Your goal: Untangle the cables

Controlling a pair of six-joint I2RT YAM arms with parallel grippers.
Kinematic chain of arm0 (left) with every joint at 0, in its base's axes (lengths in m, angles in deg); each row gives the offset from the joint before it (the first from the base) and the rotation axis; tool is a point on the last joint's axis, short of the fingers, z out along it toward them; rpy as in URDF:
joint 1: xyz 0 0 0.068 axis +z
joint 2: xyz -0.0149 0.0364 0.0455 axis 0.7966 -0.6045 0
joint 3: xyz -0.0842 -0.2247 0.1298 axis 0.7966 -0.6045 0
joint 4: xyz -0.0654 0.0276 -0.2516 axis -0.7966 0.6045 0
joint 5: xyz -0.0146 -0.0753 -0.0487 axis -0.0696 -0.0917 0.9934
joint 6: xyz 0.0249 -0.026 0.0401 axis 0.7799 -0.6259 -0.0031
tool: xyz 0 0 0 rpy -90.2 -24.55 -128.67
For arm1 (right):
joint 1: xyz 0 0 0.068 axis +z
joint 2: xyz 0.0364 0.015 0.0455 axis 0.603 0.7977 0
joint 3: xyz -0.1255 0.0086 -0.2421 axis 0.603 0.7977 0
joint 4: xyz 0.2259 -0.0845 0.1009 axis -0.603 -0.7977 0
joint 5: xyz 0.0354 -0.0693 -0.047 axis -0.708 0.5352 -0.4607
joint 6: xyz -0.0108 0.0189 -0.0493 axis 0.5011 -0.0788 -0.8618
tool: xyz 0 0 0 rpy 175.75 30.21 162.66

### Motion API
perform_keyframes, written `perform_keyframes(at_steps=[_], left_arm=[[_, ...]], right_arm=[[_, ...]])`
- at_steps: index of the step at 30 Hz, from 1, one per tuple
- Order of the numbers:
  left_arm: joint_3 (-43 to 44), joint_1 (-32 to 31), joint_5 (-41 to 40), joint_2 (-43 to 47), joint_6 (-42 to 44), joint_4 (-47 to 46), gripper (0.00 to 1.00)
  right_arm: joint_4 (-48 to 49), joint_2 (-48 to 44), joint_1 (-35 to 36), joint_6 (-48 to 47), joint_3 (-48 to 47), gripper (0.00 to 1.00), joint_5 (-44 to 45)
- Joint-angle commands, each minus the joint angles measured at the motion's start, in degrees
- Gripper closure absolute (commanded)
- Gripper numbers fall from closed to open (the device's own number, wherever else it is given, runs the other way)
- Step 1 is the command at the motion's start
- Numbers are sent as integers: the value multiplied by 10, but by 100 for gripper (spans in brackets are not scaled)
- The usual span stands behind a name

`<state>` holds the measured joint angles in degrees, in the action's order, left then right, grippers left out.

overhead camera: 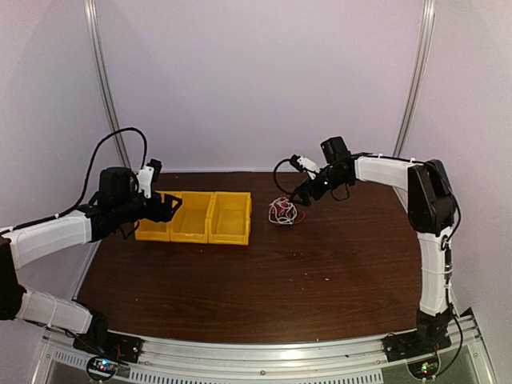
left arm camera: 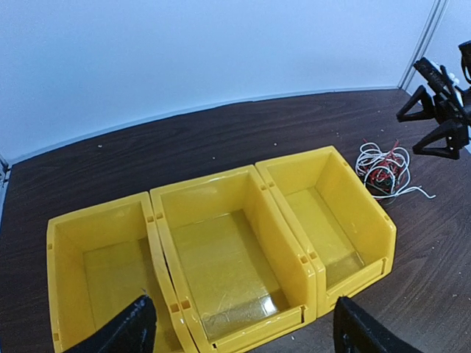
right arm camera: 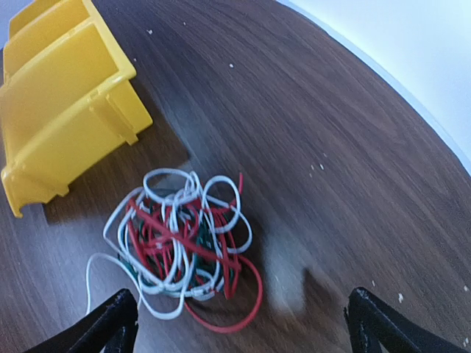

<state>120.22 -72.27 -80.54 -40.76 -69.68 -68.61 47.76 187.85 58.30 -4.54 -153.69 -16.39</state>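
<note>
The cables [overhead camera: 282, 211] lie as one tangled bundle of red, white and dark green wires on the brown table, just right of the yellow bins. They show close up in the right wrist view [right arm camera: 184, 246] and at the far right of the left wrist view [left arm camera: 383, 170]. My right gripper [overhead camera: 302, 196] hovers just above and right of the bundle, open and empty, its fingertips [right arm camera: 110, 327] wide apart either side of it. My left gripper [overhead camera: 172, 206] is open and empty over the left end of the bins, its fingertips [left arm camera: 129, 329] spread wide.
Three yellow bins [overhead camera: 194, 218] stand side by side at the back left of the table [overhead camera: 264, 280]; all three look empty in the left wrist view [left arm camera: 221, 257]. One bin corner [right arm camera: 66, 110] is close to the bundle. A white wall stands behind the table.
</note>
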Motion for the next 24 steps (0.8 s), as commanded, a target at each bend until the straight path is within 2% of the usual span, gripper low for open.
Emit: perform_keyframes(at_steps=[1,6,10,13,17,20,24], left_arm=[[22,-3,32,-2,15,-26,16],[19,-6,41,8,18,-28,16],[18,-7,30,11,20,-28,16],[20,-7,35,8,20,-28,16],[25,-7,51,3,17,-27,17],[26,-7,65,3,15,-29,19],[26,-8,77,1,13,-32,21]], right_arm=[[-34,83,23,50,-113,0,-63],[-58,171,30,74,-190,0,-112],[-97,172,43,34,-167,11,-140],[-98,121,51,8,-88,16,-157],[-83,7,71,-32,65,23,-142],[-62,-59,103,-48,165,25,-135],[-52,-105,163,-62,242,26,-130]])
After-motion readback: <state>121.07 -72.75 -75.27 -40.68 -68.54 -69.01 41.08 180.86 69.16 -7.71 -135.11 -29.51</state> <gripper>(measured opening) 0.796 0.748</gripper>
